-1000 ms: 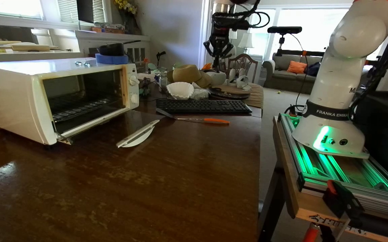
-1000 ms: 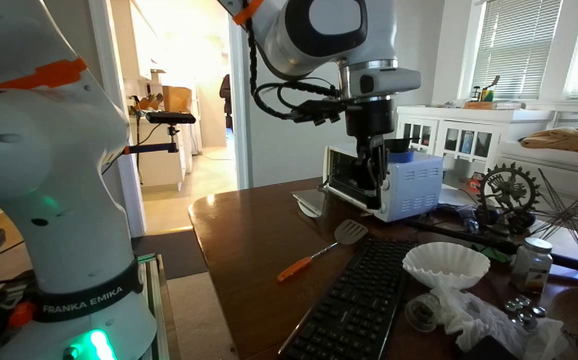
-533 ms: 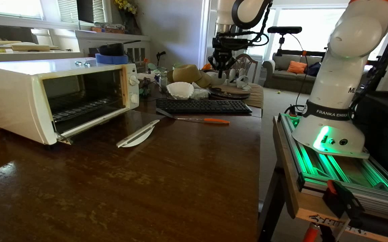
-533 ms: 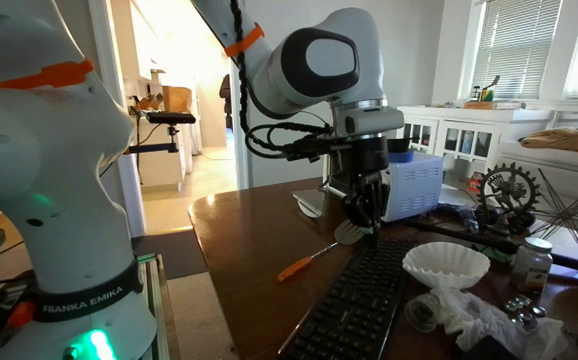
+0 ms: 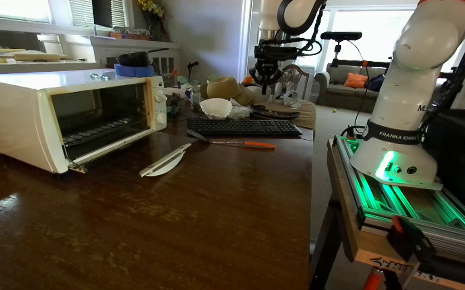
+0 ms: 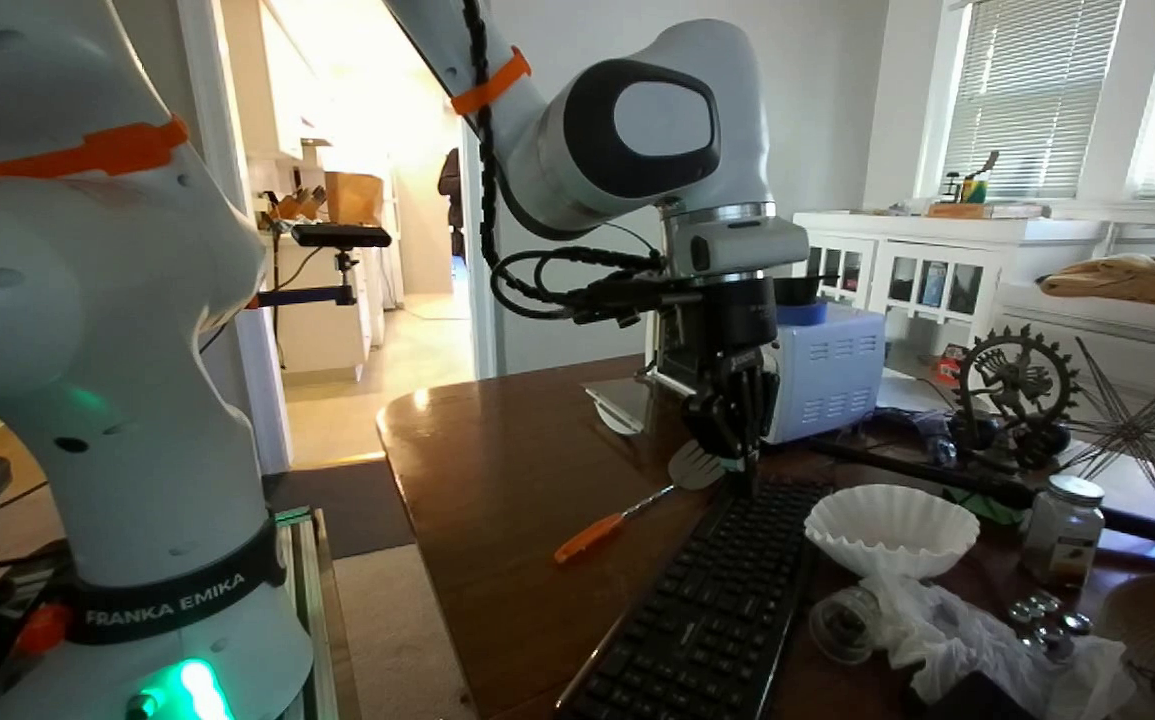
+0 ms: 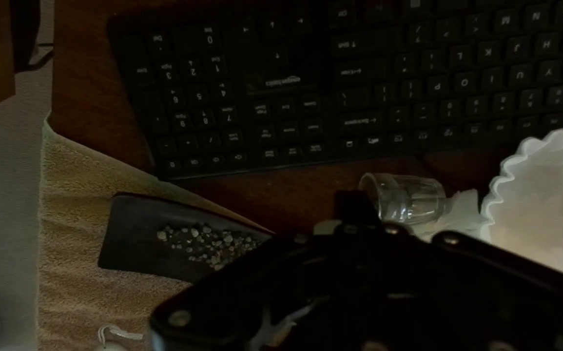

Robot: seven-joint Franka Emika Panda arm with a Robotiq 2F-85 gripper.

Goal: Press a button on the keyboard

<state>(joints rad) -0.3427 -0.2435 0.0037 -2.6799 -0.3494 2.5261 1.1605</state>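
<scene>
Wrist view: 1 dark tray (image 7: 132, 234) holds pale lumps (image 7: 218, 246) near the keyboard (image 7: 330, 92)

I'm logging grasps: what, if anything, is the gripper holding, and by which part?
Nothing, as far as shows: the gripper is shut, with no object visible between its tips. The keyboard lies ungripped.

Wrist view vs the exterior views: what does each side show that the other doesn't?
Wrist view only: readable key letters, such as on the M key.

Exterior views only, and in both: the white toaster oven and the orange-handled spatula.

All three share: the black keyboard, the white fluted bowl and the hand.
</scene>
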